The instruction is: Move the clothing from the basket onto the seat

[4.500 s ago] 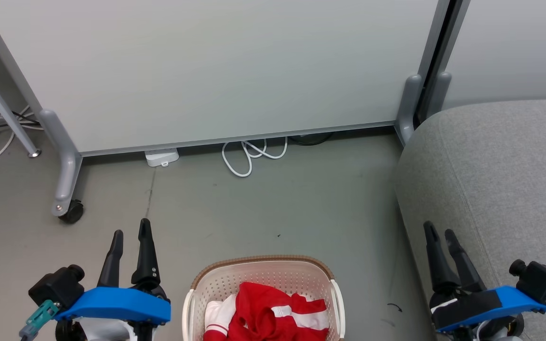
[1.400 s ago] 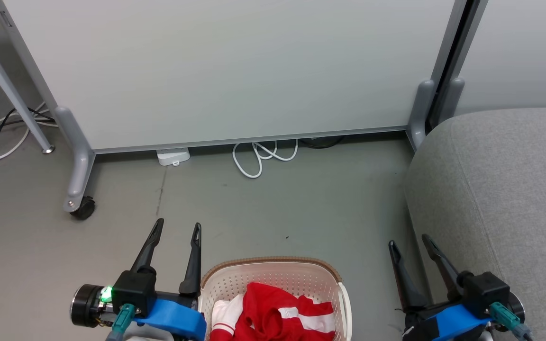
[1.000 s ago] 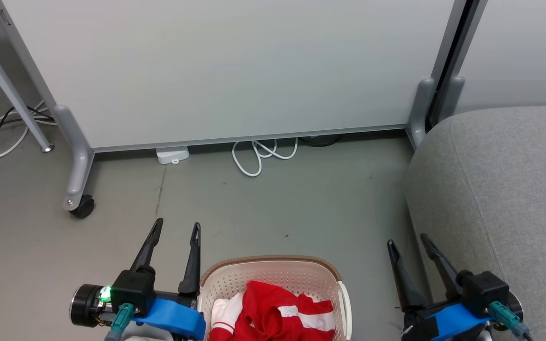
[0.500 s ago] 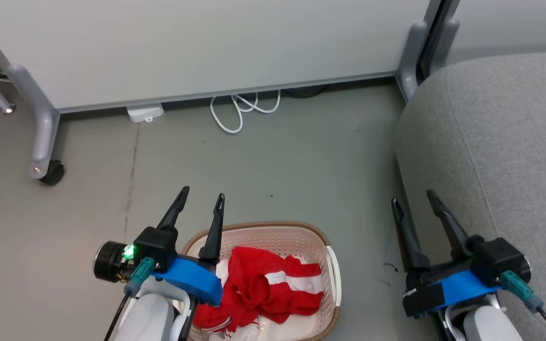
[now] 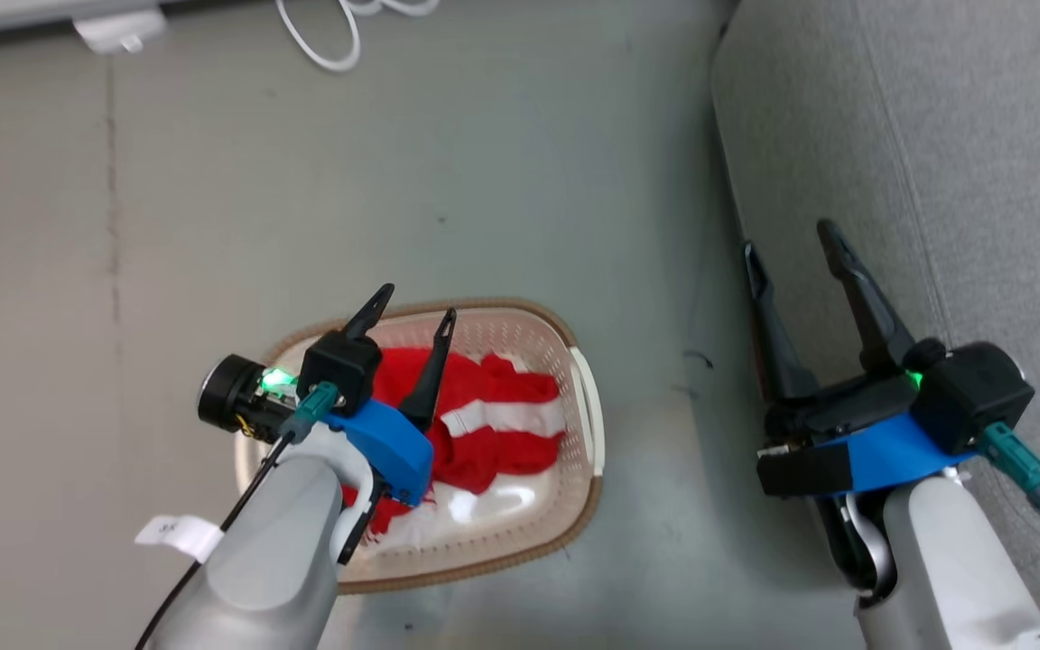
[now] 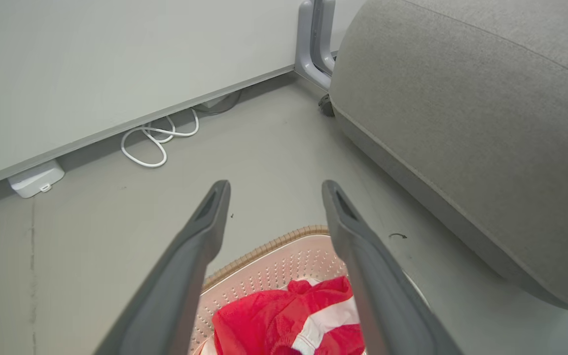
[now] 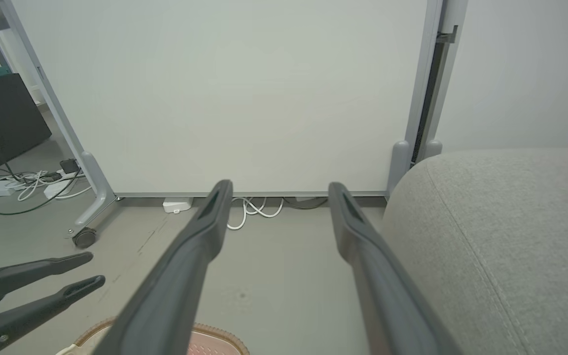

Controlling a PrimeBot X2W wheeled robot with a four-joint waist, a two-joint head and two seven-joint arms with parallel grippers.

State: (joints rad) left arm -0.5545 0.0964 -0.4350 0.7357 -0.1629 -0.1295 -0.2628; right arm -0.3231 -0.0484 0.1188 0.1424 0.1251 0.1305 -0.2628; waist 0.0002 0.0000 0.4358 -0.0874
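My left gripper (image 5: 418, 301) spread wide, empty, hanging over basket (image 5: 533, 336) and clothing (image 5: 493, 451); height above fabric hard to judge. Red-and-white clothing heaped inside basket on floor (image 5: 529, 181). My right gripper (image 5: 787, 236) also spread, empty, at edge of seat (image 5: 935, 135), right of basket.

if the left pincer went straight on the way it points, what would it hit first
Likely the bare floor just beyond the basket rim; the left pincer aims over the clothing. Depth unclear.
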